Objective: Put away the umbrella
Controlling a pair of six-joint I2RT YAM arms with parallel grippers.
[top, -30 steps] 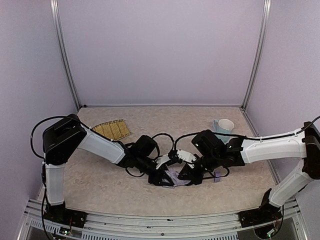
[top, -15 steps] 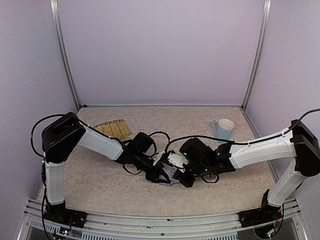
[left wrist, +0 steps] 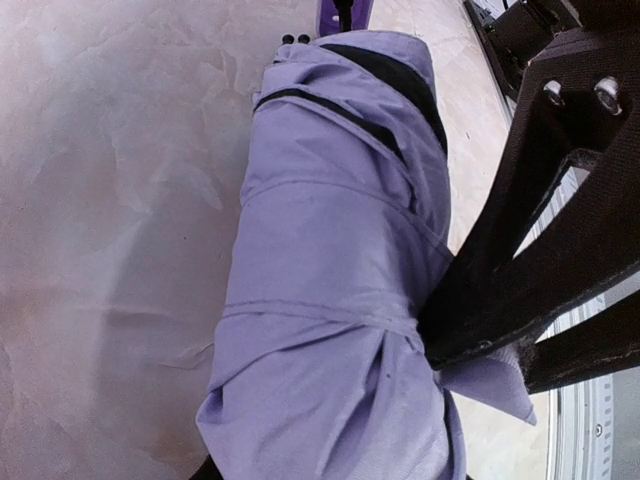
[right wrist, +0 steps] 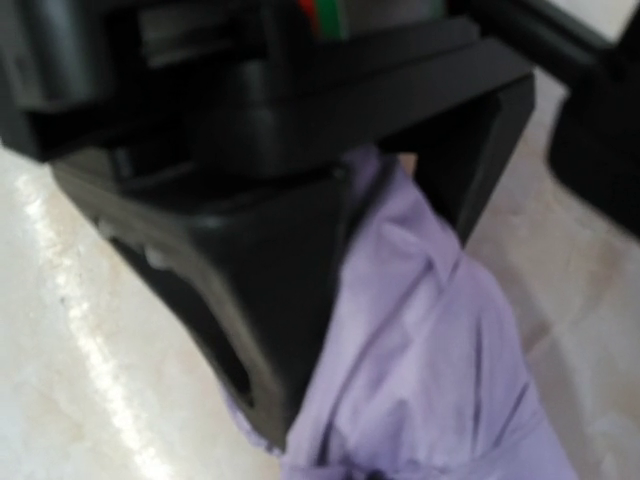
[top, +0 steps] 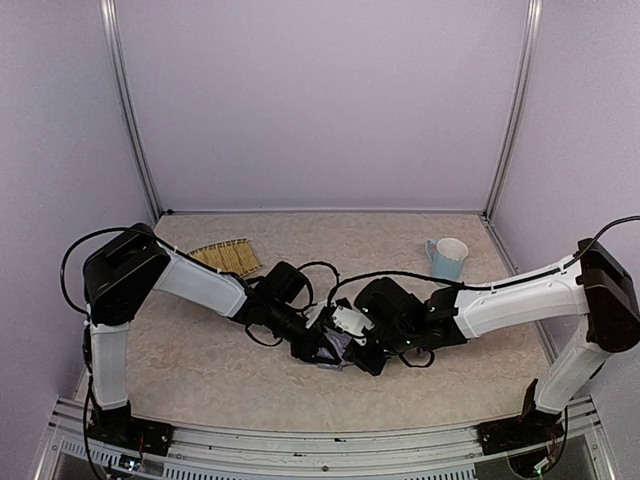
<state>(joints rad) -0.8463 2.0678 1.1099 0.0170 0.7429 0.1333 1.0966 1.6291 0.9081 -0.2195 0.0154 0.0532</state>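
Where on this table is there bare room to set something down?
Free: the back strip between bamboo mat and mug, and the front-left corner beside the left arm. Crowded: the centre, where left tool and right tool meet at the umbrella.

The umbrella (left wrist: 320, 260) lies mid-table (top: 200, 365), a woven mat (top: 225, 259) behind-left, a mug (top: 446, 258) behind-right.

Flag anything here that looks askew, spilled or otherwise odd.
The umbrella on the table is untidily folded. Its fabric is bunched in uneven pleats, the black lining shows at one end, and a loose flap sticks out at the side. The mug stands upright, and nothing looks spilled.
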